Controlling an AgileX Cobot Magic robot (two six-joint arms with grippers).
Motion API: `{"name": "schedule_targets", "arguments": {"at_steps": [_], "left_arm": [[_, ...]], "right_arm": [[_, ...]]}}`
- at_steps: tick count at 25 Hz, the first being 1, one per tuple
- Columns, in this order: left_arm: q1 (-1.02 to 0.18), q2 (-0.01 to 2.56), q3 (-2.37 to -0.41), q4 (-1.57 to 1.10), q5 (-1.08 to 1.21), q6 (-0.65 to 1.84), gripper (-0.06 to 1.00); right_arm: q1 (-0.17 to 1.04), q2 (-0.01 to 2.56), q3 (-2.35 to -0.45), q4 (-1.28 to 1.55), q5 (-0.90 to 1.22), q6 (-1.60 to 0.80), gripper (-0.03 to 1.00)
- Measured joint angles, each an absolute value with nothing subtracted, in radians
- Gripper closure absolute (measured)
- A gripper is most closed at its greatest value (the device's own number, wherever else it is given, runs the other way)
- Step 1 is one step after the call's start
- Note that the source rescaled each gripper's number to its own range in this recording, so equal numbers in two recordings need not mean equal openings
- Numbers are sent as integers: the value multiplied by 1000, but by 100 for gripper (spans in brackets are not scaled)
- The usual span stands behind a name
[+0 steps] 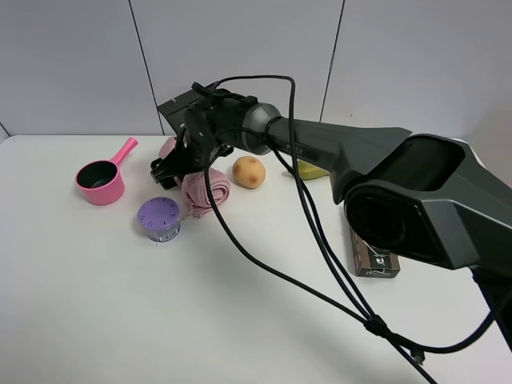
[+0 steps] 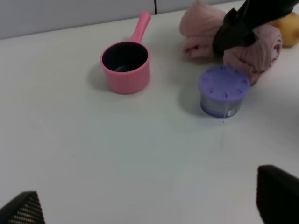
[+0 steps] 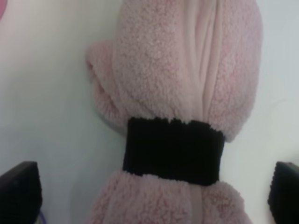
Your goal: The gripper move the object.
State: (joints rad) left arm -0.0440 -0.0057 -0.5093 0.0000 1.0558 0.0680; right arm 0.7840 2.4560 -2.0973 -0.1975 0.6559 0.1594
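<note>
Right gripper [image 1: 174,165]: at the end of the bulky black arm [image 1: 400,184], stretched across the middle to the far left part of the white table [image 1: 240,320], directly over the object [image 1: 205,192]. Jaws spread wide, holding nothing. In the right wrist view, one dark fingertip [image 3: 18,196] on each side of the bundle, both clear of the fluff. Hard to tell from the high view whether level with the bundle or just above it.

Object: a dusty-pink fluffy towel bundle, bow-shaped, pinched at the waist by a black band [image 3: 173,151]. Lies flat on the table with the band squarely between the right fingertips, one lobe toward the back wall and the other toward the front.

Around it:
- A bright pink pot [image 1: 100,182] with a handle, to the left and apart from the bundle.
- A round purple tub [image 1: 158,218] with a lid, just beside the nearer lobe.
- A round peach-coloured fruit [image 1: 249,172], just beside the bundle on the right.
- A small dark box [image 1: 374,260], well apart on the right, partly hidden behind the arm.
- Thick black cables [image 1: 320,240], looping from the wrist down across the table.

Left gripper [image 2: 149,205]: also wide open and empty, with only two black tips showing at the edges of its own wrist view. Hovers over bare table toward the front, well apart from the object, facing pot, tub and bundle.
</note>
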Motion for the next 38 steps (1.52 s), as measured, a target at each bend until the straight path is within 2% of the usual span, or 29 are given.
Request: {"name": "schedule_targets", "arguments": {"at_steps": [8, 23, 33, 38], "left_arm": [[-44, -6, -509, 0, 1056, 68, -6], [-44, -6, -509, 0, 1056, 68, -6], [-44, -6, -509, 0, 1056, 68, -6], [-44, -6, -509, 0, 1056, 68, -6]], "right_arm": [[797, 2373, -2097, -190, 716, 160, -3], [833, 1956, -2103, -184, 1200, 0, -3], [831, 1853, -2103, -288, 1222, -101, -3], [779, 1817, -2103, -359, 1223, -111, -3]]}}
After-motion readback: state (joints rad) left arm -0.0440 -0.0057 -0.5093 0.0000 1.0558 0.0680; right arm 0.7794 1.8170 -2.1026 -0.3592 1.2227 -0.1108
